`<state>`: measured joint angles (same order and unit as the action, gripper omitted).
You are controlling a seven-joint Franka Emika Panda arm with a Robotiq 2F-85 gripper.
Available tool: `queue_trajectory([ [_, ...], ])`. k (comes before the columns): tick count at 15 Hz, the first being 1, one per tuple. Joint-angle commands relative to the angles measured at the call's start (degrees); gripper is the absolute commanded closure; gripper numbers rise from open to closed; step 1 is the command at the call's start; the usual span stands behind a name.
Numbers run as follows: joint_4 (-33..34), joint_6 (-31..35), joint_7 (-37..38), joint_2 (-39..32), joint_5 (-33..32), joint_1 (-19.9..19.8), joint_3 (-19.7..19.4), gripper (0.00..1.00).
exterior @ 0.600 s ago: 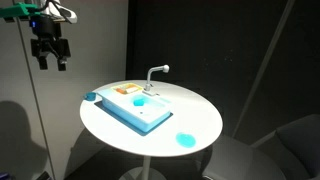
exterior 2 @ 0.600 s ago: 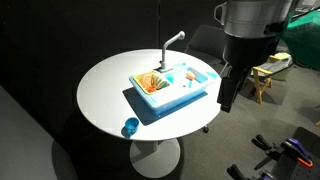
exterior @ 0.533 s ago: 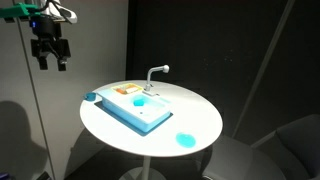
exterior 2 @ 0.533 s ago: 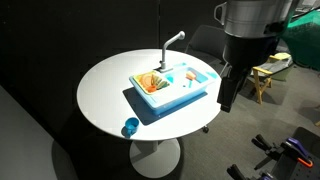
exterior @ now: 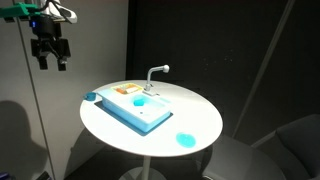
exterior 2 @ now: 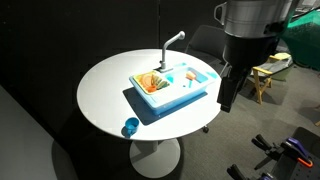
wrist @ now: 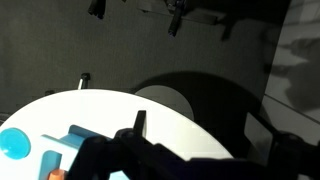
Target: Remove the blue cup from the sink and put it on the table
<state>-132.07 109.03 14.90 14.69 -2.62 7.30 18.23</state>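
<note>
The light-blue toy sink (exterior: 128,108) with its white faucet (exterior: 156,72) lies on the round white table (exterior: 200,115); both also show in an exterior view, sink (exterior 2: 172,92) and table (exterior 2: 105,90). The tiny cyan blue cup (exterior: 142,102) sits on the table beside the sink, and it shows again in an exterior view. My gripper (exterior: 51,60) (exterior 2: 228,92) hangs open and empty, high up and off to the side of the table, far from the sink. In the wrist view my gripper (wrist: 198,126) looks over the table edge (wrist: 100,110); the cup is hidden there.
A flat round blue disc (exterior: 185,140) lies on the table near its edge; it also shows in the wrist view (wrist: 12,143). A small blue blob (exterior: 91,97) sits by the sink's end. A blue round piece (exterior 2: 130,127) lies near the table's front edge. Dark and grey walls stand behind the table.
</note>
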Motion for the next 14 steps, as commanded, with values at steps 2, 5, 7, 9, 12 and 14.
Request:
queue_trajectory([
  [2, 0.09, -0.10, 0.31, -0.15, -0.36, 1.43, -1.33, 0.00],
  [5, 0.09, -0.10, 0.31, -0.15, -0.36, 1.44, -1.33, 0.00],
  [7, 0.09, -0.10, 0.31, -0.15, -0.36, 1.44, -1.33, 0.00],
  [9, 0.09, -0.10, 0.31, -0.15, -0.36, 1.43, -1.33, 0.00],
  [12, 0.09, -0.10, 0.31, -0.15, -0.36, 1.44, -1.33, 0.00],
  [14, 0.83, -0.38, -0.13, -0.47, -0.66, 1.23, -1.53, 0.00],
])
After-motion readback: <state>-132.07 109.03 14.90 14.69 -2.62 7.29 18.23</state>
